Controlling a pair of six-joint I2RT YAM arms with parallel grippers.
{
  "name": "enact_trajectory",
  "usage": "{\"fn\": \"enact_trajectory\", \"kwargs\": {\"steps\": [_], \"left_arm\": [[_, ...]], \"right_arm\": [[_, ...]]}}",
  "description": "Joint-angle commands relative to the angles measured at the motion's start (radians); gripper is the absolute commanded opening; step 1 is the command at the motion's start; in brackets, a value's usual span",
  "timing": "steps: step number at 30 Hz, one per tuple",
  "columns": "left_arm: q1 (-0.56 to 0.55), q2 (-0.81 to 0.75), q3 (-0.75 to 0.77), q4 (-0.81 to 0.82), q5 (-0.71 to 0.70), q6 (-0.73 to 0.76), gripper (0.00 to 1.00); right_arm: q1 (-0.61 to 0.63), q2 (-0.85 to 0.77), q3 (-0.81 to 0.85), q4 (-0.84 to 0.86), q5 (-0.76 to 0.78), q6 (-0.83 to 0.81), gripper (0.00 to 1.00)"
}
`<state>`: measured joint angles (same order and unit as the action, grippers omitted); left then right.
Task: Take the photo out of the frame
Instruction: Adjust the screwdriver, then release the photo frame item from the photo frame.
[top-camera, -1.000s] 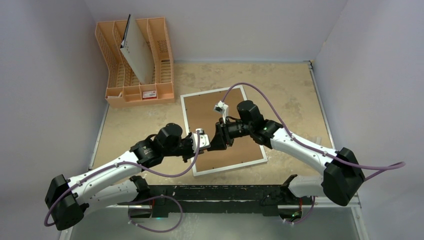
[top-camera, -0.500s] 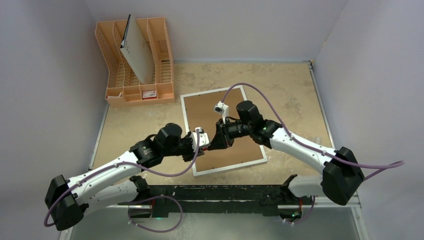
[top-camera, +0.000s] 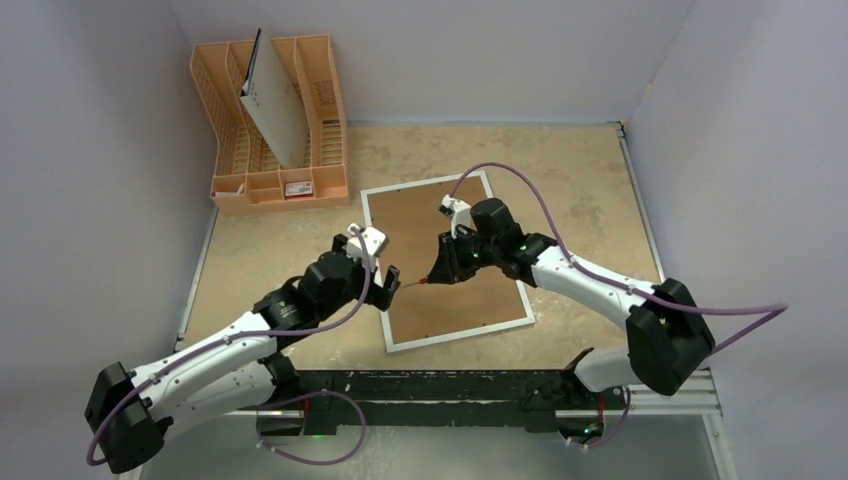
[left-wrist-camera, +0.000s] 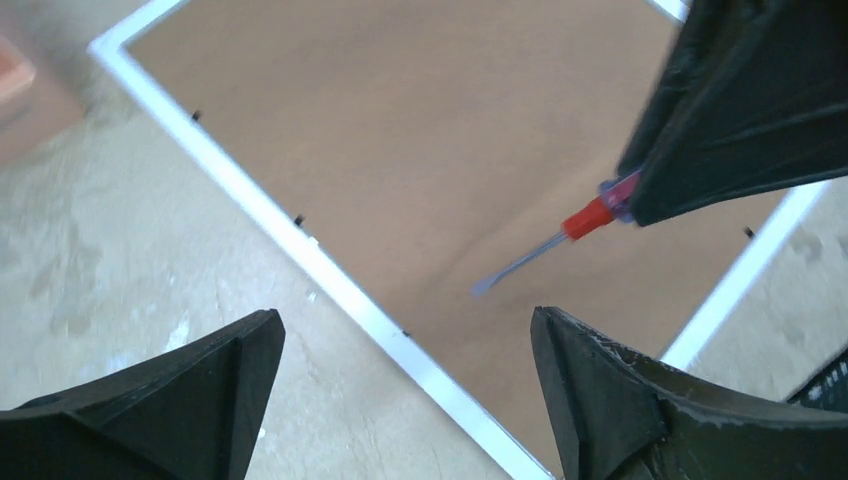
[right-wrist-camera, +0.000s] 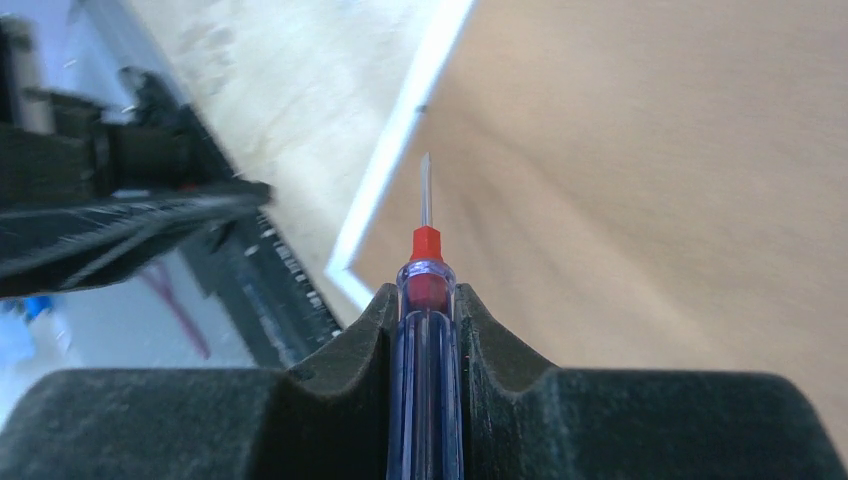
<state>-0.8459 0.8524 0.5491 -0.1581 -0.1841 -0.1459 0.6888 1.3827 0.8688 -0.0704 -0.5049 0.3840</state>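
Observation:
The frame (top-camera: 420, 215) lies face down on the table, brown fibreboard back up, narrow white border around it. The photo is hidden under that back. My right gripper (top-camera: 440, 275) hovers over the frame's middle, shut on a screwdriver (right-wrist-camera: 426, 245) with a clear blue handle, red collar and flat blade. The blade points toward the frame's left border (right-wrist-camera: 400, 130). My left gripper (left-wrist-camera: 405, 318) is open and empty above that left border, a short way from the blade tip (left-wrist-camera: 490, 285). In the left wrist view the right gripper's fingers (left-wrist-camera: 740, 100) show at the upper right.
An orange plastic rack (top-camera: 230, 185) stands at the back left with a grey-white perforated board (top-camera: 272, 105) leaning in it. Pale walls close in on three sides. A black rail (top-camera: 440, 385) runs along the near edge by the arm bases.
My left gripper has opened and drawn back to the left, away from the right gripper. The right gripper keeps the screwdriver and has shifted slightly toward the frame's far end.

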Motion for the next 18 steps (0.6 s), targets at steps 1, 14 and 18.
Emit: {"fn": "enact_trajectory", "kwargs": {"steps": [1, 14, 18], "left_arm": [[0.077, -0.011, -0.05, 0.026, -0.132, -0.259, 1.0], [0.224, 0.358, 0.026, 0.144, -0.006, -0.506, 0.82], [0.227, 0.49, 0.074, 0.123, -0.025, -0.523, 0.77]], "right_arm": [[-0.036, 0.004, 0.065, -0.074, 0.235, 0.015, 0.0], [-0.041, -0.131, 0.038, -0.121, 0.377, 0.073, 0.0], [-0.041, -0.147, 0.042, -0.133, 0.377, 0.076, 0.0]]}}
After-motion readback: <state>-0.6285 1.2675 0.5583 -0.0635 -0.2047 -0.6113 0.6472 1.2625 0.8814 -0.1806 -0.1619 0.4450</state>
